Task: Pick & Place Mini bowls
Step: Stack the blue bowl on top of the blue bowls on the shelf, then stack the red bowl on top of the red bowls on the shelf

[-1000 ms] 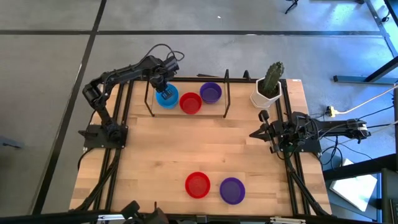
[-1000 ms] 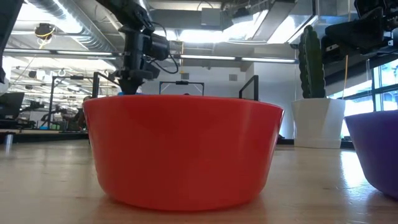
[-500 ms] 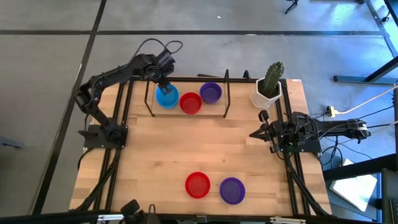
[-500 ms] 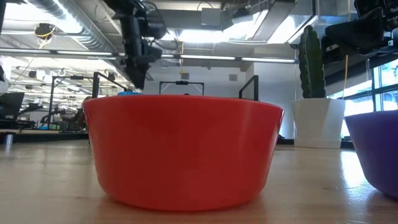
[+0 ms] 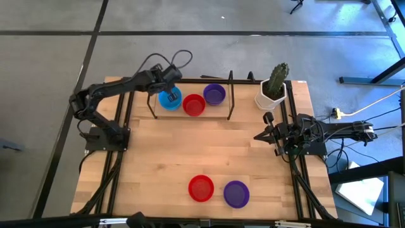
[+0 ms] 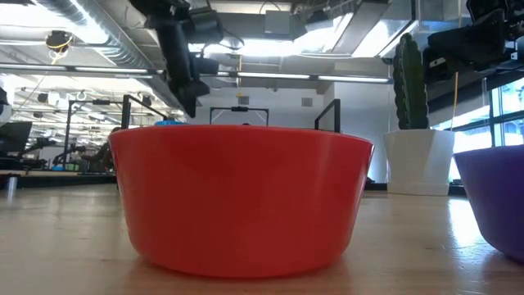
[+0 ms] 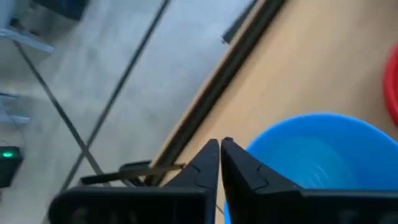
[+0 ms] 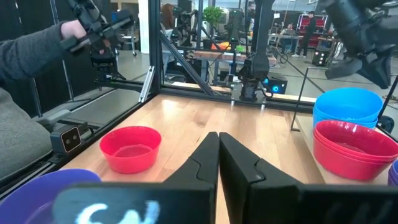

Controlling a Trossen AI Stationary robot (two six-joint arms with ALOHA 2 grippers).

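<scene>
At the table's far side a stack of blue mini bowls (image 5: 169, 99), a stack of red ones (image 5: 193, 105) and a purple one (image 5: 214, 94) rest in a row on the wood. A single red bowl (image 5: 201, 188) and a purple bowl (image 5: 236, 194) sit near the near edge. My left gripper (image 7: 219, 149) is shut and hangs just above the blue stack (image 7: 317, 158), by its far-left rim, touching nothing. My right gripper (image 8: 219, 140) is shut and waits raised at the table's right side (image 5: 266, 135).
A black wire frame (image 5: 230, 95) stands around the far row of bowls. A white pot with a green cactus (image 5: 273, 88) stands at the far right corner. A person's grey sleeve (image 8: 31, 56) shows beyond the table. Bare wood lies in the table's middle.
My left gripper has risen off the blue stack, from its rim to well above it, and has tipped while the arm's elbow swung toward the table's left edge. The blue stack has stayed where it was.
</scene>
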